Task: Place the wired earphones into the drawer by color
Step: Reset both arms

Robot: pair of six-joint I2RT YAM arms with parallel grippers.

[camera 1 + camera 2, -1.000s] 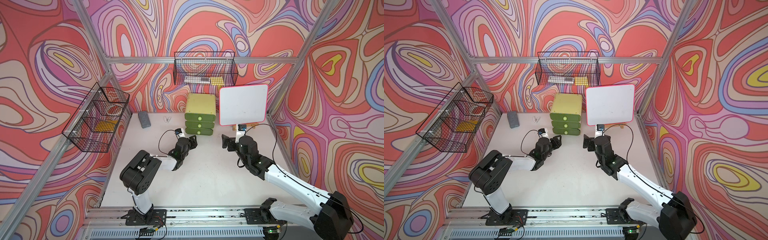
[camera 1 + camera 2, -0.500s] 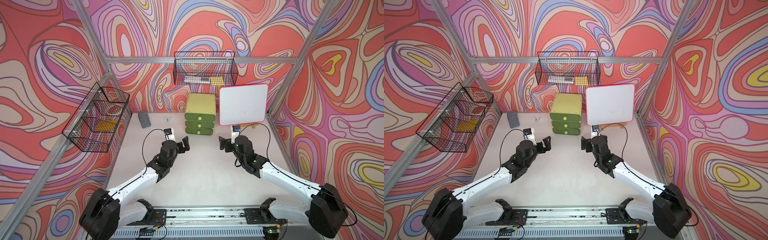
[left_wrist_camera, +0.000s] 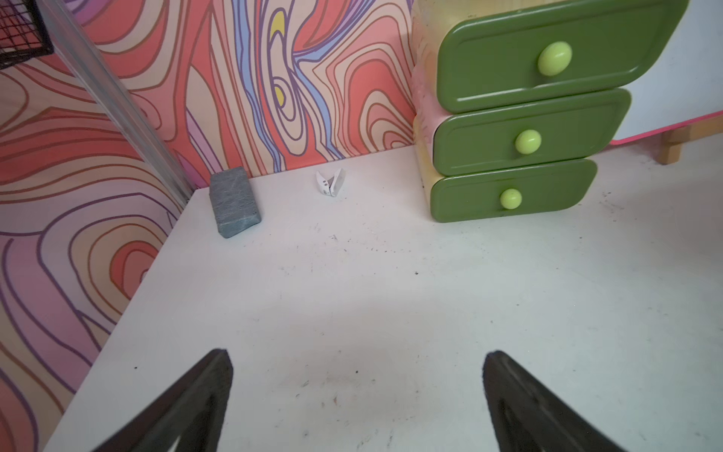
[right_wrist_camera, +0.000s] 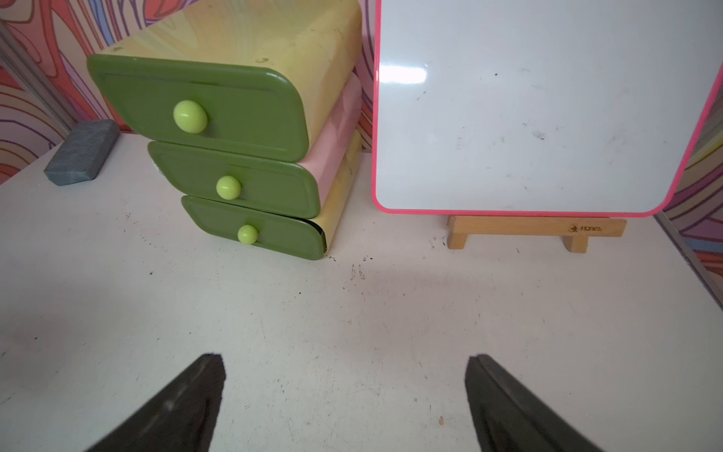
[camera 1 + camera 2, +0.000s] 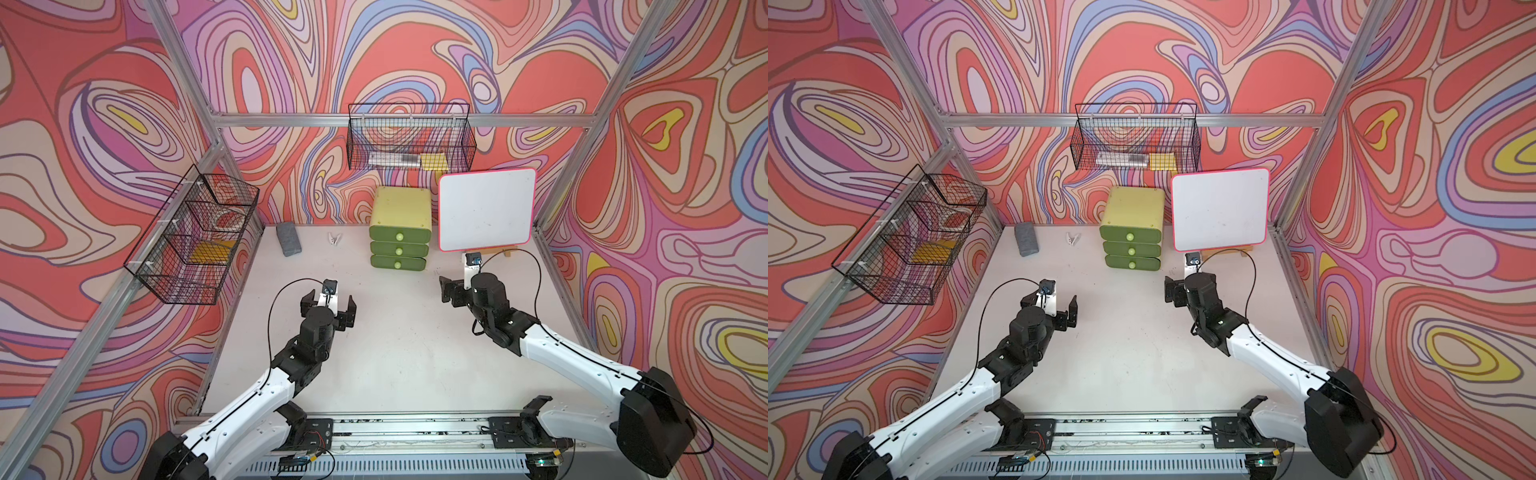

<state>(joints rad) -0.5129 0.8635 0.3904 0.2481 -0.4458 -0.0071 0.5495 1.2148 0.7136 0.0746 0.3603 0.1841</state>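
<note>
You have the left hand (image 5: 329,302) and right hand (image 5: 449,290) spread wide and empty over the worktop (image 5: 395,357), facing the drawer cabinet (image 5: 400,208), all drawers shut, no earphones visible, so probably sorted inside.

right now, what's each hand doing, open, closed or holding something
Left hand: open, holding nothing.
Right hand: open, holding nothing.

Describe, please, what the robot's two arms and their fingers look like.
The left arm and right arm share white tubular links, black joints and a thin black cable looping to the wrist. Their fingers are dark, tapered wedges.
</note>
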